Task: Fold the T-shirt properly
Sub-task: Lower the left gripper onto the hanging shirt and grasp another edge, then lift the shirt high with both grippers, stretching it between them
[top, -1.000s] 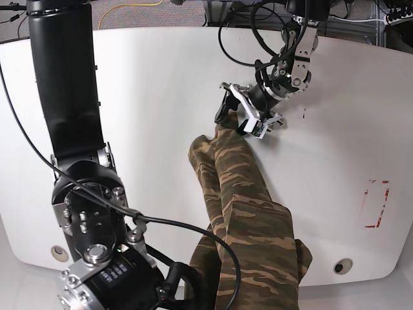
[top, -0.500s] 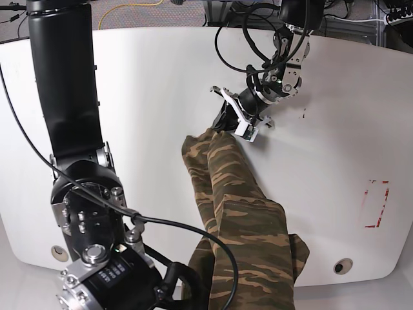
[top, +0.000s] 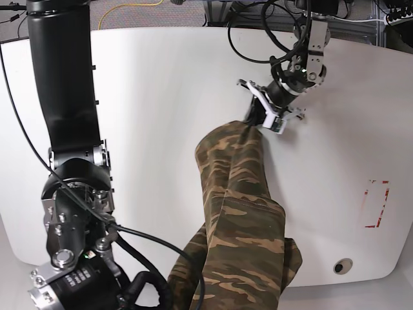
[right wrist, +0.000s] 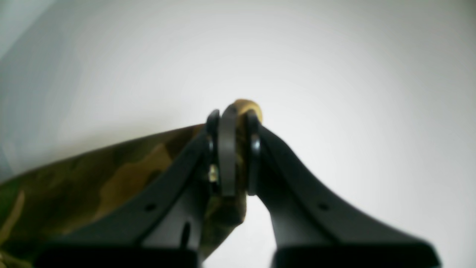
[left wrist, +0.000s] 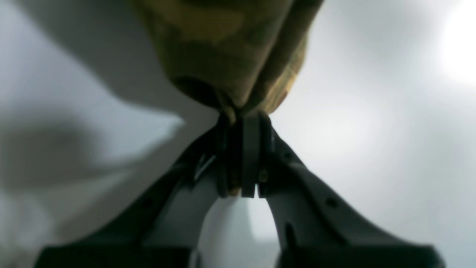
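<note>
Still, no containers; T-shirt (top: 239,213) pinched in both tools.

A white desk (top: 161,97) fills the base view. At about four o'clock on it sits a red outlined rectangle (top: 376,204), and near five o'clock a small round hole (top: 342,266). Beyond the desk's far edge, at twelve o'clock, a yellow cable (top: 132,10) crosses grey floor (top: 148,14).

The T-shirt (top: 242,219) runs off the base view's bottom edge, its lower part unseen. The right hand (right wrist: 233,149) is hidden there beneath its own arm. Both wrist views are blurred; the left crops the cloth at top.
</note>
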